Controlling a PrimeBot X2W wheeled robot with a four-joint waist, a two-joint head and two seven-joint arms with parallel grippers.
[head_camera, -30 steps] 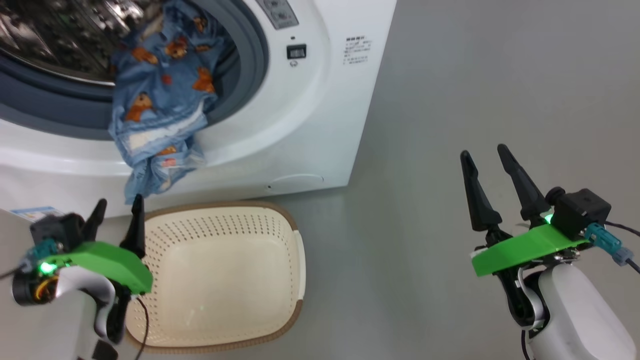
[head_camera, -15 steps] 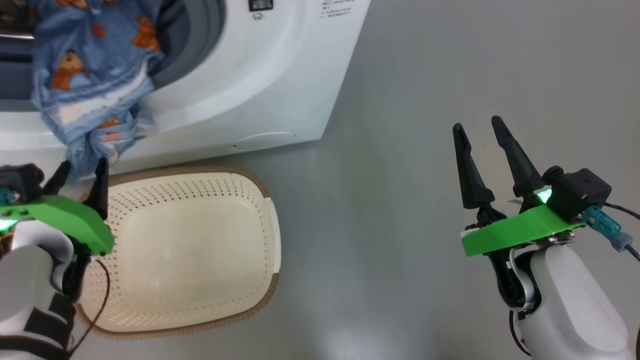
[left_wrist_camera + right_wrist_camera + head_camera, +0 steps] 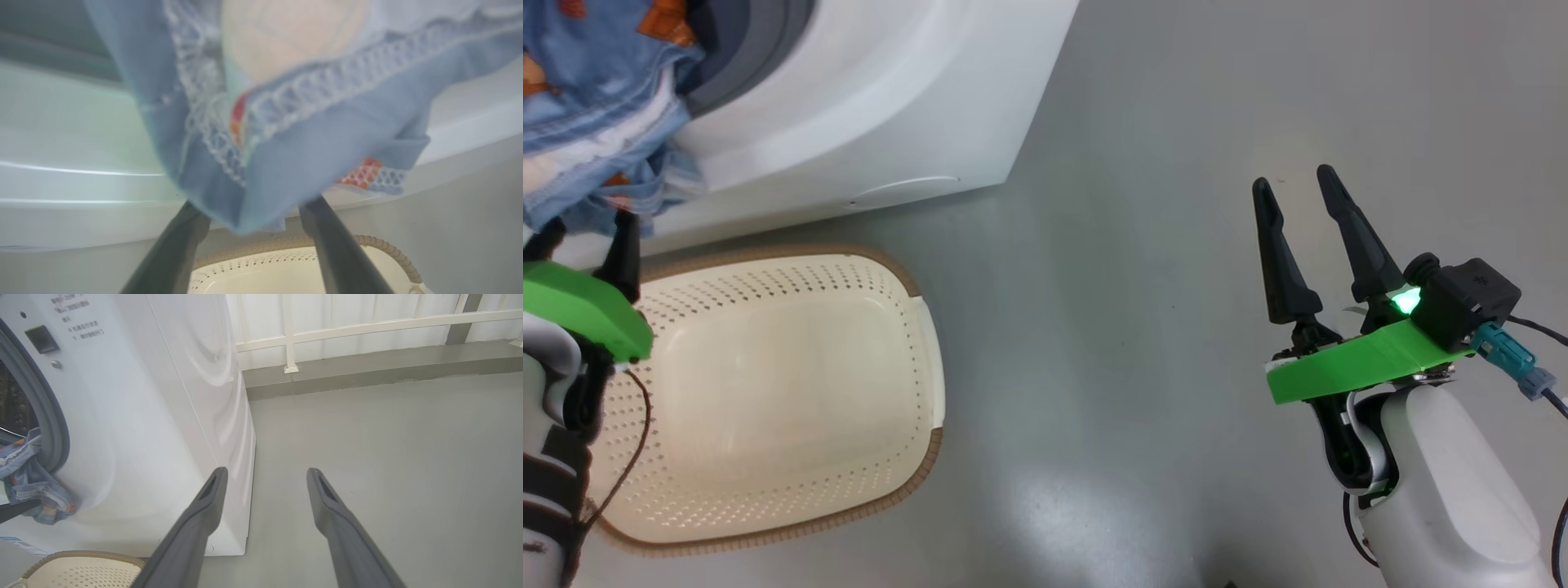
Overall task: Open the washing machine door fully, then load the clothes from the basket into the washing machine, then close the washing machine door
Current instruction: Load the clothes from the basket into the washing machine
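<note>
**Hanging hem still to go into the drum**

The clothes (image 3: 600, 114), blue with orange print, spill out of the washing machine (image 3: 849, 122) mouth. They drape over the grey gasket (image 3: 756, 41) and the white front lip, and their lowest hem hangs just above the basket (image 3: 792, 251), which looks empty. The left pincer (image 3: 587, 241) sits right under that hem with its fingers apart and nothing clamped. In the left wrist view the cloth dips between them. I judge it best to close on a thick fold, lift it, and push deep past the gasket so nothing trails where the door would pinch. The right pincer (image 3: 1294, 180), also apart and holding nothing, hovers over the floor (image 3: 1135, 327) well to the right.
</note>
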